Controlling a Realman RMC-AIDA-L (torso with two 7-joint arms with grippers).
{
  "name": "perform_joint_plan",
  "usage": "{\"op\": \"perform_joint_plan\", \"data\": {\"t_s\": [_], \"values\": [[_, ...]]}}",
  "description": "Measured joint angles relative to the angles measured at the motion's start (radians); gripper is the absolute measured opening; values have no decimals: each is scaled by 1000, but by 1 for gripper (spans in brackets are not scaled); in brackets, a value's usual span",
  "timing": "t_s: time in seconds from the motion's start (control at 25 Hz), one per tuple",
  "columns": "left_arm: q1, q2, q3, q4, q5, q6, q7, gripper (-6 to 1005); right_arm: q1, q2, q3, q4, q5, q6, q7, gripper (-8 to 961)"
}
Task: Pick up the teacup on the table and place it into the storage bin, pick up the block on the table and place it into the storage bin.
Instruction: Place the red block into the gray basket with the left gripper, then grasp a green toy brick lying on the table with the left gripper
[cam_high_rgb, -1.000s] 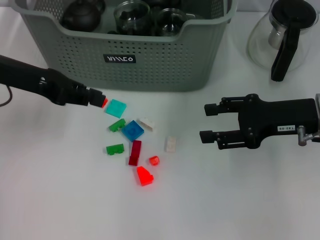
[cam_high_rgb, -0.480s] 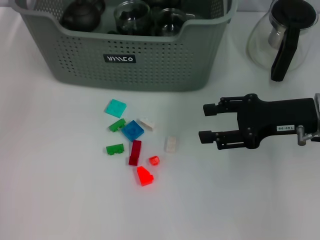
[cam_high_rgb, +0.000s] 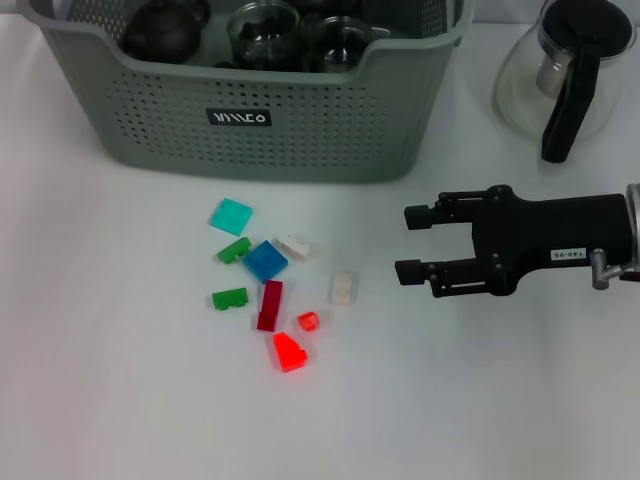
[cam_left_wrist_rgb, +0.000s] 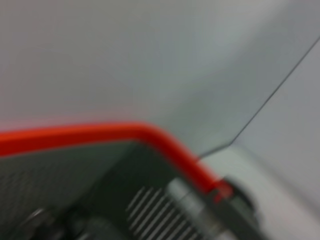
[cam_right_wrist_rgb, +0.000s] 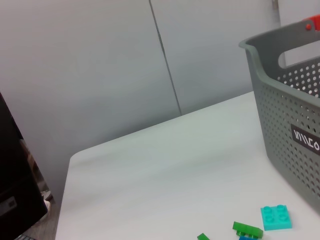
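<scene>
The storage bin (cam_high_rgb: 290, 120) stands at the back of the table, with a dark teapot (cam_high_rgb: 163, 30) and glass cups (cam_high_rgb: 263, 30) inside it. It also shows in the right wrist view (cam_right_wrist_rgb: 292, 105). No teacup shows on the table. Several small blocks lie in front of the bin: teal (cam_high_rgb: 232, 215), blue (cam_high_rgb: 266, 261), dark red (cam_high_rgb: 269, 305), bright red (cam_high_rgb: 290, 352), pale (cam_high_rgb: 343, 288). My right gripper (cam_high_rgb: 403, 242) is open and empty, low over the table right of the pale block. My left gripper is out of view.
A glass teapot with a black handle (cam_high_rgb: 565, 75) stands at the back right. Two green blocks (cam_high_rgb: 229, 298) and a white one (cam_high_rgb: 294, 247) lie among the others. The right wrist view shows the teal block (cam_right_wrist_rgb: 275, 218) and the table's far edge (cam_right_wrist_rgb: 150, 130).
My left arm, which reached in from the left with something red at its tip, has left the head view. My right gripper has crept slightly left.
</scene>
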Motion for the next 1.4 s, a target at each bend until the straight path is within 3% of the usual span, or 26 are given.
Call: {"op": "perform_joint_plan", "data": {"t_s": [0.12,0.32,0.44,0.52,0.72,0.88,1.0,1.12,1.2,1.28,1.36,1.4], "values": [[-39,-47,46,0,149,-87,-15,153,1,0,0,0,0,1,0,761],[-61,-144,78,-1,343,-266,-17,153,1,3,0,0,0,3,-1,760],[-63,-177,80,-1,383,-333,-13,153,1,3,0,0,0,3,-1,760],[-66,-182,80,-3,397,-354,-18,153,1,3,0,0,0,4,-1,760],[-65,-183,75,-2,422,-370,-41,218,1,5,0,0,0,5,-2,760],[1,-186,51,110,315,-296,-12,306,-1,2,0,0,0,5,-3,760],[108,-192,-59,236,64,-158,81,374,-5,2,0,1,0,5,-3,761],[212,-185,-182,252,-264,9,194,442,-6,2,1,4,0,6,-3,761],[277,-148,-251,159,-504,163,264,488,-6,2,3,10,0,6,-3,761],[306,-110,-290,40,-626,284,310,533,-4,3,4,12,0,6,-3,761],[331,-67,-335,-93,-701,440,377,738,-2,4,4,12,0,3,-3,761],[344,-50,-350,-138,-710,511,414,738,-1,5,4,12,0,1,-3,761]]}}
